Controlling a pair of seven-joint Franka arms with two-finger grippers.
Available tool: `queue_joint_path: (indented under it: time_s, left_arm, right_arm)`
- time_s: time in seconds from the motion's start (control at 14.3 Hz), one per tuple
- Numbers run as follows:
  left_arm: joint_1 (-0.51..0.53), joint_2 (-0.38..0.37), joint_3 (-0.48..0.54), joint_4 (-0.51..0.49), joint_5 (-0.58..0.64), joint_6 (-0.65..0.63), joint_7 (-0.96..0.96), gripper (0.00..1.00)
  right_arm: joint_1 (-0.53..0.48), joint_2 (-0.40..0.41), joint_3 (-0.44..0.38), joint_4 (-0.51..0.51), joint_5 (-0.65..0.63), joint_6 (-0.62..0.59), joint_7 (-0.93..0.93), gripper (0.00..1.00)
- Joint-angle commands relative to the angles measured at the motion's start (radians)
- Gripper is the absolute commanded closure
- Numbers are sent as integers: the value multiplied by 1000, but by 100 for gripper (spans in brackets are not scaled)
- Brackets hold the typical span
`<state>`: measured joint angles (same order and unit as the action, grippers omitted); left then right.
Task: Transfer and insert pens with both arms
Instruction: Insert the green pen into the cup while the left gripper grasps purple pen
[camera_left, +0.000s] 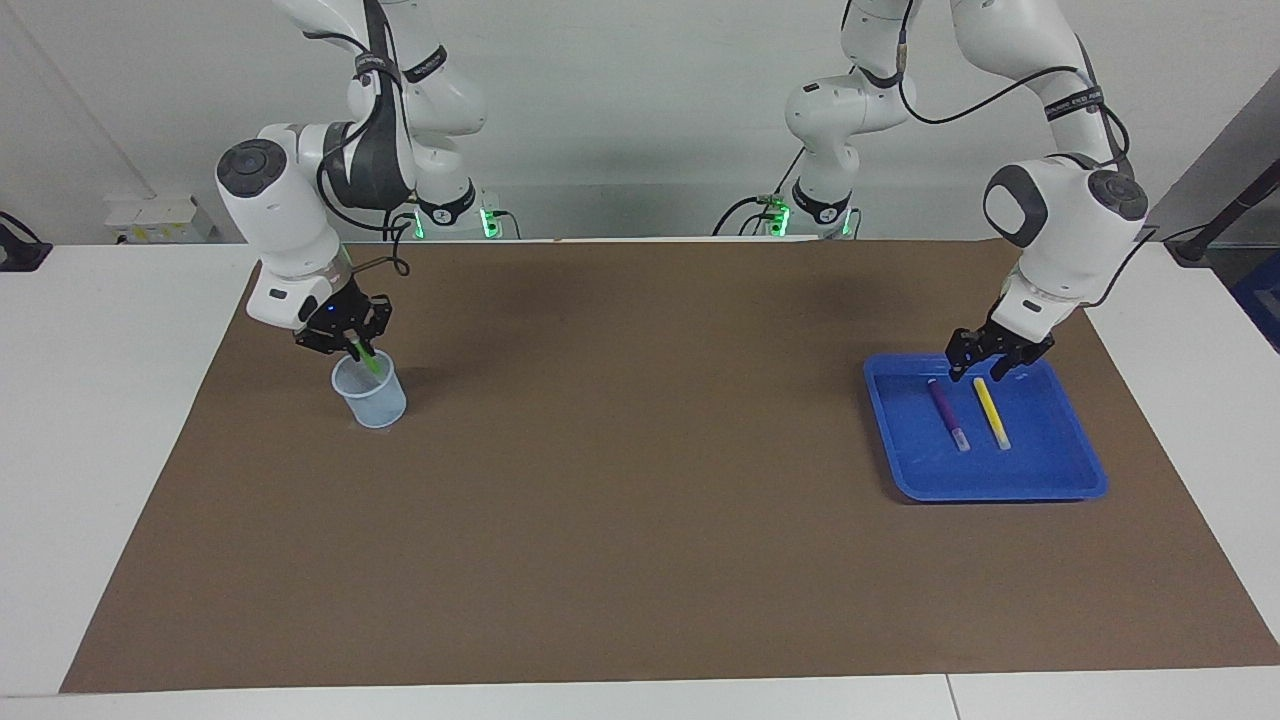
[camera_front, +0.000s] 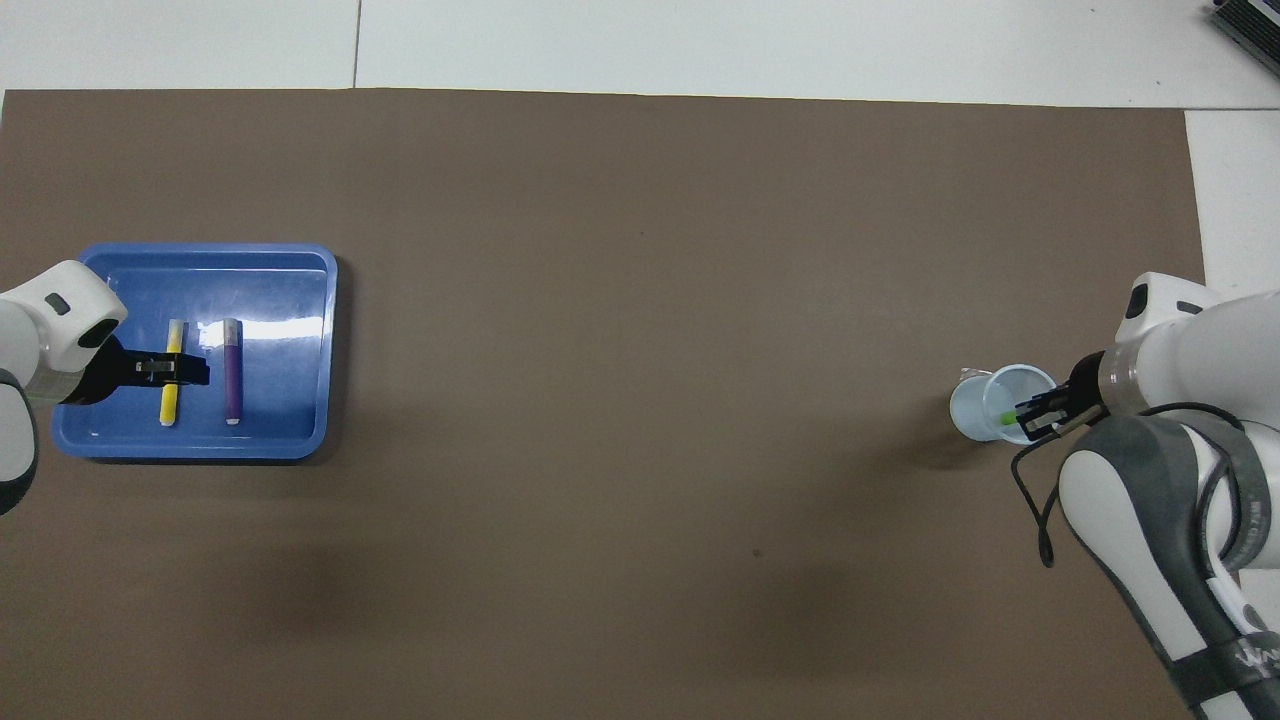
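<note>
The green pen (camera_left: 364, 355) is tilted in my right gripper (camera_left: 358, 345), its lower end inside the rim of a pale translucent cup (camera_left: 372, 395) at the right arm's end of the table. In the overhead view the right gripper (camera_front: 1025, 415) holds the green pen (camera_front: 1010, 417) over the cup (camera_front: 985, 400). The purple pen (camera_left: 947, 413) and the yellow pen (camera_left: 992, 412) lie side by side in a blue tray (camera_left: 1000, 490). My left gripper (camera_left: 978, 372) is open and empty, above the pens. From overhead the left gripper (camera_front: 185, 370) covers the middle of the yellow pen (camera_front: 172, 400), beside the purple pen (camera_front: 232, 372).
A brown mat (camera_left: 640, 480) covers most of the white table. The blue tray (camera_front: 300, 300) sits at the left arm's end of the mat, the cup at the right arm's end. Bare mat lies between them.
</note>
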<state>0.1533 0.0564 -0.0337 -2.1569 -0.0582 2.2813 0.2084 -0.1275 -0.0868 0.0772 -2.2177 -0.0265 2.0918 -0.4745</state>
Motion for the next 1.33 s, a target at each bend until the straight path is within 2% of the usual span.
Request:
queue_joint_path:
  time_s: [0.0, 0.14, 0.28, 0.35, 0.56, 0.77, 1.05, 1.19, 1.26]
  left_arm:
    - [11, 48, -8, -8, 20, 78, -7, 31]
    - [9, 74, -8, -8, 20, 107, -7, 31]
    - [8, 98, -8, -8, 20, 139, -12, 31]
    - [8, 108, -9, -8, 20, 151, -12, 31]
    - [-3, 120, -9, -8, 20, 167, -33, 31]
    - [-8, 154, -9, -8, 20, 210, -41, 31]
    - [-6, 175, -9, -8, 20, 236, -40, 32]
    - [-6, 186, -9, -8, 20, 251, -41, 36]
    - [-8, 188, -9, -8, 20, 254, -41, 43]
  right_arm:
    - [-26, -19, 15, -33, -16, 16, -4, 83]
    - [-27, -19, 15, -37, -16, 17, 1, 59]
    - [-26, -19, 16, -37, -15, 14, 1, 56]
    - [-26, -18, 16, -34, -7, 11, -1, 50]
    - [-21, -21, 18, 5, 17, -25, -3, 48]
    - [-12, -27, 21, 73, 155, -101, 34, 48]
    - [49, -37, 23, 98, 267, -101, 138, 47]
    - [118, -36, 21, 122, 348, -96, 271, 46]
    - [138, -36, 21, 133, 384, -92, 356, 44]
